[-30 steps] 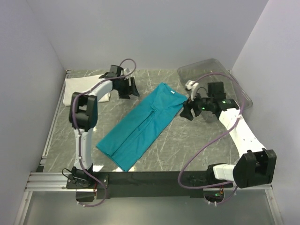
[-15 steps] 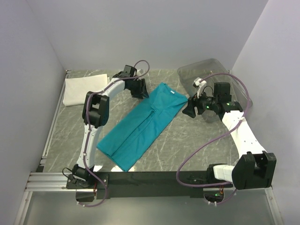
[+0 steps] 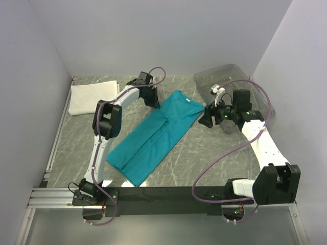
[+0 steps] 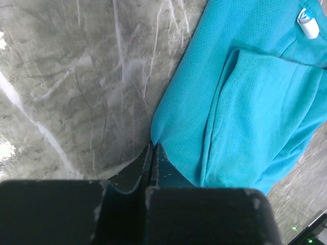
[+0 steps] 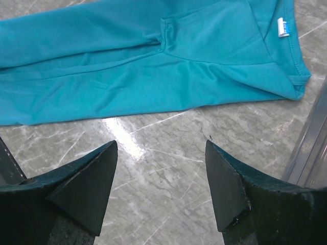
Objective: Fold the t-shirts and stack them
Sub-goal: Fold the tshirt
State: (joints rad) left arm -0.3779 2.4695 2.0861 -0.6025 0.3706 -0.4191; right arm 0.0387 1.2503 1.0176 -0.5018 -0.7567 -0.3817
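Observation:
The teal-blue t-shirt (image 3: 153, 138) lies flat and diagonal across the table's middle, its sleeves folded in and its white neck label (image 4: 306, 20) at the far end. My left gripper (image 3: 153, 102) is shut, its tips (image 4: 152, 146) meeting on the shirt's left edge near the shoulder, where the cloth (image 4: 245, 102) comes to a point between them. My right gripper (image 3: 204, 118) hovers open just off the shirt's right shoulder. In its wrist view the right gripper (image 5: 161, 148) has only bare table between its fingers, below the shirt (image 5: 127, 66). The white t-shirt (image 3: 92, 96) lies folded at the far left.
A clear plastic tray (image 3: 240, 76) stands at the far right behind the right arm, its edge (image 5: 311, 148) close beside the right gripper. Walls close in the table on the left, back and right.
My left gripper moved right from near the white t-shirt to the teal shirt's left edge and went from open to shut. The right gripper shifted slightly and stayed open.

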